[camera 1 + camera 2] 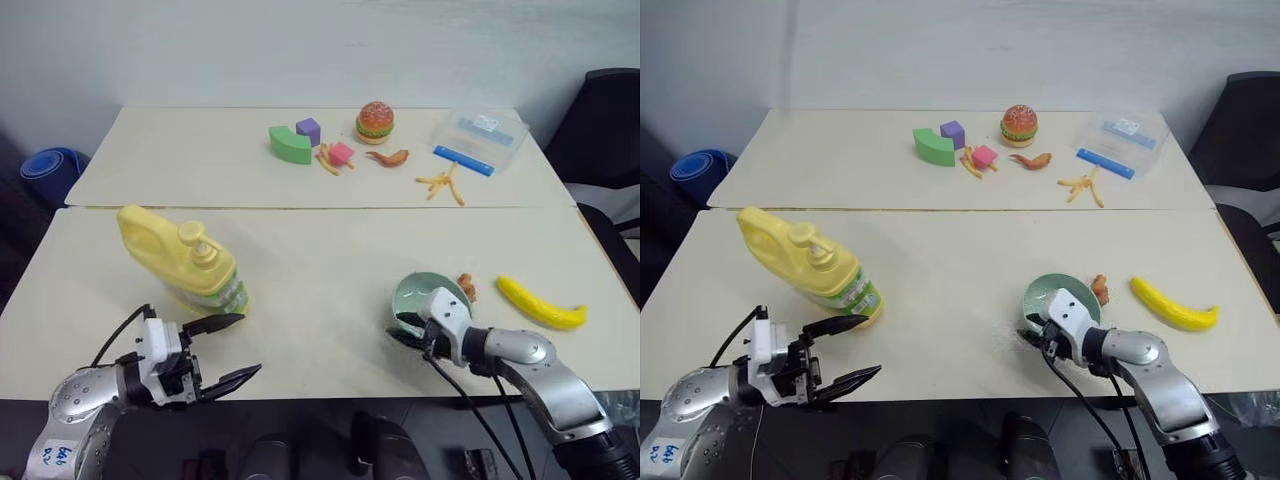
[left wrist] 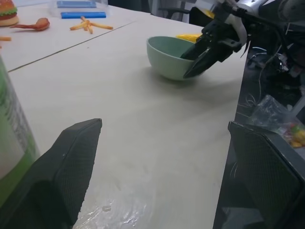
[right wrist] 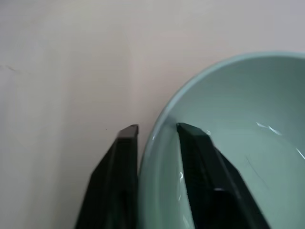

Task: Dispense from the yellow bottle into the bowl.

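The yellow bottle (image 1: 185, 262) stands on the near table at the left, its pump top facing me and its green label low down. Just in front of it, near the table's front edge, my left gripper (image 1: 250, 343) is open and empty. Its fingers point right, past the front of the bottle's base, and the bottle's label side (image 2: 9, 138) is beside one finger. The pale mint bowl (image 1: 425, 292) sits at the right. My right gripper (image 3: 156, 128) is closing on the bowl's (image 3: 238, 119) near rim, one finger inside and one outside. The left wrist view shows that gripper at the bowl (image 2: 167, 55) from the side.
A toy banana (image 1: 540, 303) and a small brown toy (image 1: 466, 287) lie right of the bowl. The far table holds a burger (image 1: 375, 122), a green block (image 1: 290, 145), fries and a clear box (image 1: 480, 130). A black chair (image 1: 605, 120) stands at the right.
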Controlling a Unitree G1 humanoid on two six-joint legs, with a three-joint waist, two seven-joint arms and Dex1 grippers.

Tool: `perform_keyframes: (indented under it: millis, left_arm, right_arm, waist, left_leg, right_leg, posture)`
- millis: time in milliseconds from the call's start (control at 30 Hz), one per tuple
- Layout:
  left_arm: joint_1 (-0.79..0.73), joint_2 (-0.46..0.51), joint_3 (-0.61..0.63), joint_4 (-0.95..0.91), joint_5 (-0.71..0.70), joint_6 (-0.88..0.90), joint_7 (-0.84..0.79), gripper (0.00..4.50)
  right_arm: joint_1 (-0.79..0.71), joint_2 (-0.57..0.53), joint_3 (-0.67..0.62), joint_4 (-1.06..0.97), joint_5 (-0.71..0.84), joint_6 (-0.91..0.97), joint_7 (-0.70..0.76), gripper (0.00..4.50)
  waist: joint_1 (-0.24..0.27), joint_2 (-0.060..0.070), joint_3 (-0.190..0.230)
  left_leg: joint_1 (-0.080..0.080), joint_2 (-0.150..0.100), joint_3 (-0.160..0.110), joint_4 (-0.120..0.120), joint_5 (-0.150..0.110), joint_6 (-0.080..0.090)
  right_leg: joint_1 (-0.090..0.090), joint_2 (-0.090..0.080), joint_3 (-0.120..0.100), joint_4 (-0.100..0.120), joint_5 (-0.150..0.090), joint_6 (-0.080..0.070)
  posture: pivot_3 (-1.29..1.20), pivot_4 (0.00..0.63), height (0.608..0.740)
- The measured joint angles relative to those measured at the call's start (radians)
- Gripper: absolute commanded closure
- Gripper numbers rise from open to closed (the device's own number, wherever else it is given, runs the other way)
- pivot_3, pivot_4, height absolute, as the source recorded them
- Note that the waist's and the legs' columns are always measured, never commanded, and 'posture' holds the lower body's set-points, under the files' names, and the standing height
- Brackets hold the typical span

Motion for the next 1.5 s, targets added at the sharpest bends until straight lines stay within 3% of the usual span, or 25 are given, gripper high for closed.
perform_keyframes:
  millis: [33, 333, 433, 600, 733, 833, 933, 1100, 1500]
  left_arm:
    - [0.012, -0.004, 0.009, -0.006, -0.004, 0.001, 0.011, 0.00]
    - [0.192, -0.053, 0.171, -0.182, -0.140, 0.079, 0.125, 0.00]
    - [0.273, -0.083, 0.251, -0.238, -0.225, 0.115, 0.168, 0.60]
    - [0.322, -0.072, 0.435, -0.351, -0.500, 0.194, 0.286, 2.23]
    - [0.183, 0.033, 0.528, -0.373, -0.660, 0.225, 0.398, 3.51]
    - [0.008, 0.131, 0.534, -0.326, -0.671, 0.249, 0.450, 4.49]
    - [-0.169, 0.192, 0.459, -0.252, -0.623, 0.266, 0.466, 4.49]
    - [-0.311, 0.198, 0.304, -0.149, -0.509, 0.299, 0.429, 4.49]
    - [-0.389, 0.198, 0.227, -0.116, -0.412, 0.374, 0.381, 4.49]
  right_arm:
    - [-0.007, -0.005, 0.010, -0.002, -0.008, -0.019, 0.014, 4.49]
    - [-0.233, -0.037, 0.080, 0.013, -0.003, -0.095, 0.218, 4.49]
    - [-0.322, -0.030, 0.121, 0.035, 0.000, -0.139, 0.301, 4.50]
    - [-0.485, 0.022, 0.212, 0.031, 0.044, -0.134, 0.449, 4.50]
    - [-0.613, 0.049, 0.248, 0.033, 0.056, -0.122, 0.523, 4.50]
    - [-0.680, 0.084, 0.292, 0.042, 0.054, -0.122, 0.568, 4.50]
    - [-0.742, 0.121, 0.331, 0.068, 0.046, -0.126, 0.598, 4.50]
    - [-0.827, 0.175, 0.369, 0.147, 0.006, -0.140, 0.618, 4.50]
    - [-0.946, 0.270, 0.393, 0.185, -0.013, -0.097, 0.643, 4.50]
  waist:
    - [-0.001, 0.000, 0.000]
    - [-0.013, 0.000, 0.001]
    - [-0.017, -0.001, 0.002]
    - [-0.016, -0.002, 0.003]
    - [-0.008, -0.002, 0.003]
    - [-0.011, -0.002, 0.003]
    - [-0.022, -0.002, 0.003]
    - [-0.038, -0.002, 0.003]
    - [-0.048, -0.002, 0.003]
  left_leg:
    - [0.000, 0.000, 0.000, 0.000, 0.000, 0.000]
    - [0.000, 0.000, -0.001, 0.000, 0.000, 0.000]
    - [-0.001, 0.001, -0.001, 0.000, 0.000, 0.000]
    - [-0.001, 0.001, -0.003, 0.000, 0.000, 0.000]
    - [0.000, 0.000, -0.005, 0.000, 0.001, -0.001]
    - [-0.001, -0.001, -0.005, 0.000, 0.001, -0.003]
    - [-0.001, -0.002, -0.004, 0.000, 0.002, -0.003]
    - [-0.001, -0.001, -0.001, 0.000, 0.003, -0.003]
    - [0.000, 0.001, -0.001, 0.000, 0.003, -0.006]
  right_leg:
    - [0.000, 0.000, 0.000, 0.000, 0.000, 0.000]
    - [0.000, 0.000, 0.000, -0.001, 0.000, 0.000]
    - [0.000, 0.000, -0.001, -0.001, -0.001, -0.001]
    - [0.000, -0.001, -0.001, 0.000, -0.001, -0.002]
    - [0.000, -0.001, -0.003, 0.001, -0.001, -0.003]
    - [0.000, 0.000, -0.004, 0.001, -0.001, -0.003]
    - [0.000, 0.001, -0.004, 0.006, -0.001, -0.002]
    - [-0.001, 0.002, -0.008, 0.006, -0.001, -0.002]
    - [-0.001, 0.002, -0.008, 0.008, -0.001, -0.002]
  posture:
    - [0.00, 0.150, 0.740]
    - [0.00, 0.150, 0.740]
    - [0.00, 0.150, 0.740]
    - [0.00, 0.150, 0.740]
    - [0.00, 0.150, 0.740]
    - [0.00, 0.150, 0.740]
    - [0.00, 0.150, 0.740]
    - [0.00, 0.150, 0.740]
    - [0.00, 0.150, 0.740]
